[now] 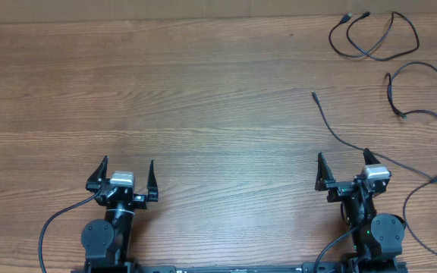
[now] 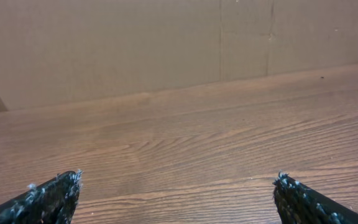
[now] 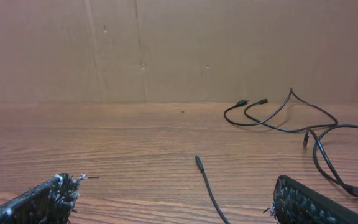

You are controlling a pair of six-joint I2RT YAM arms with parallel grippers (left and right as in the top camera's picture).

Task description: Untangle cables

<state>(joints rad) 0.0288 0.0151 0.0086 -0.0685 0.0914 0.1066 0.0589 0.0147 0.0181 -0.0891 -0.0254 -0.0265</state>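
Lying apart on brown wooden table (image 1: 203, 91), thin black plug-ended cables (image 3: 207, 186) look largely untangled; left gripper (image 1: 127, 161) and right gripper (image 1: 343, 153) gape wide, empty

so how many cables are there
3: a looped cable in the far right corner, a second cable by the right edge, a third cable passing the right gripper. Some leave the frame, so more may be hidden.

Black left gripper (image 1: 128, 161), tapered fingers (image 1: 99, 173) were flecked white, silver block (image 1: 121, 180) behind them, thick wire (image 1: 51, 220) trailed from the wrist, right gripper (image 1: 343, 153) alike.
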